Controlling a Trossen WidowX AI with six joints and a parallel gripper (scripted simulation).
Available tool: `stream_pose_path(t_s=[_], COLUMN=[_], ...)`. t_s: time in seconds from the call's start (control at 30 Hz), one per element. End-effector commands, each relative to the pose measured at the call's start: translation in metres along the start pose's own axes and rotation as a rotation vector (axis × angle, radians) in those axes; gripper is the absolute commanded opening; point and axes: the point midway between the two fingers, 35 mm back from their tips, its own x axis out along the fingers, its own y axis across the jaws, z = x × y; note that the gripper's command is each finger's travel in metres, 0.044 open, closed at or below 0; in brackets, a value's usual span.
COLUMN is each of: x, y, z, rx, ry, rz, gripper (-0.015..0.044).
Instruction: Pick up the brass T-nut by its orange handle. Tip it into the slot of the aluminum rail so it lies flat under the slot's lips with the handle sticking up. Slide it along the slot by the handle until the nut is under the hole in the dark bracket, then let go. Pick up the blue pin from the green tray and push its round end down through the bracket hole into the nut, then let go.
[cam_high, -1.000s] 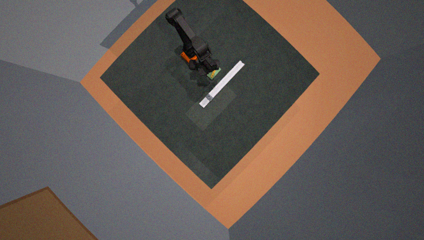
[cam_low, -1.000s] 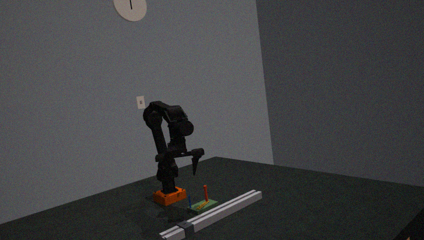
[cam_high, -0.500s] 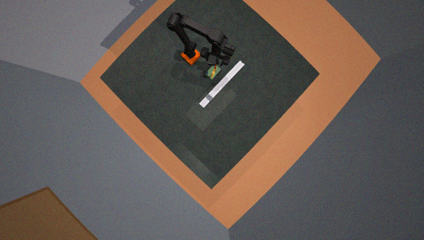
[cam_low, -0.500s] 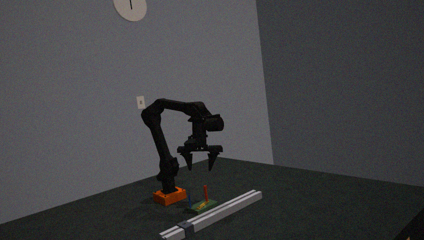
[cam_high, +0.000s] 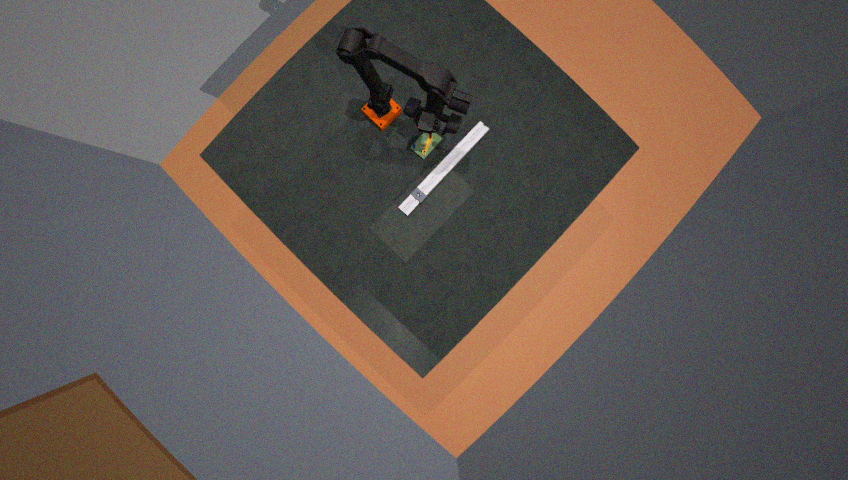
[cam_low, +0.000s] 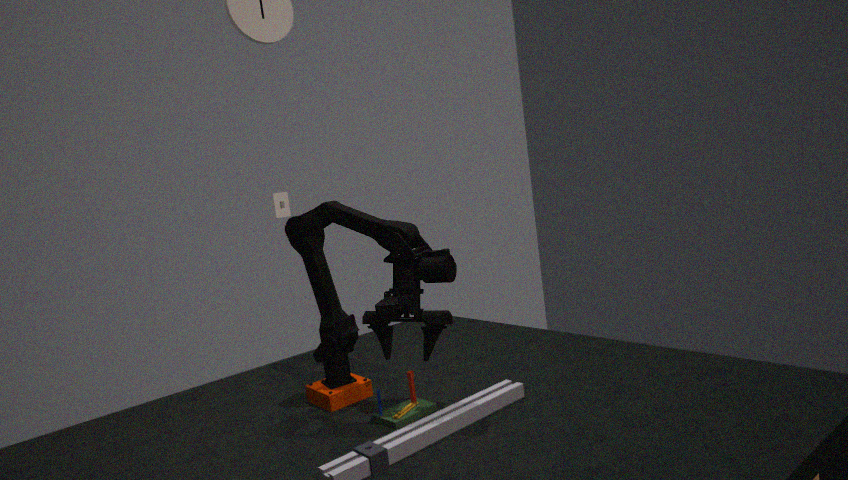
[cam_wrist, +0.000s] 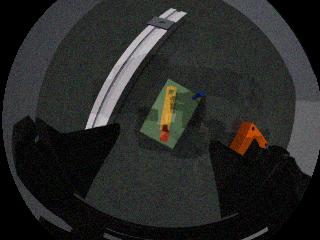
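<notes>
My gripper (cam_low: 407, 359) (cam_wrist: 165, 136) is open and empty, high above the green tray (cam_high: 435, 142) (cam_low: 425, 405) (cam_wrist: 150, 125). The yellow brass T-nut (cam_low: 405, 410) (cam_wrist: 168, 107) lies on the tray, and its orange-red handle (cam_low: 411, 385) (cam_wrist: 164, 135) sticks up from one end. The blue pin (cam_low: 379, 402) (cam_wrist: 199, 95) stands upright at the tray's corner. The aluminum rail (cam_high: 452, 162) (cam_low: 458, 416) (cam_wrist: 117, 85) lies beside the tray, slot upward. The dark bracket (cam_high: 418, 195) (cam_low: 372, 455) (cam_wrist: 161, 23) sits across the rail near one end. Its hole shows as a small mark.
The orange arm base (cam_high: 389, 118) (cam_low: 339, 393) (cam_wrist: 243, 139) stands on the dark table surface (cam_high: 505, 208), on the tray's side away from the rail. The upper arm arches from the base over to the gripper. An orange-brown border (cam_high: 654, 118) runs around the dark surface.
</notes>
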Motion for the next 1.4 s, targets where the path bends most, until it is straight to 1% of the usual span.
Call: stream_pose_path(t_s=[0.0, 0.17, 1.2, 1.37], x=[0.016, 0.019, 0.065, 0.065], y=[-0.001, 0.0, 0.0, 0.0], z=[-0.003, -0.003, -0.015, -0.015], rx=[0.003, 0.003, 0.003, 0.003], ry=[-0.007, -0.007, -0.007, -0.007], rz=[-0.003, -0.003, -0.004, -0.004], gripper=[0.044, 0.044, 0.044, 0.0309])
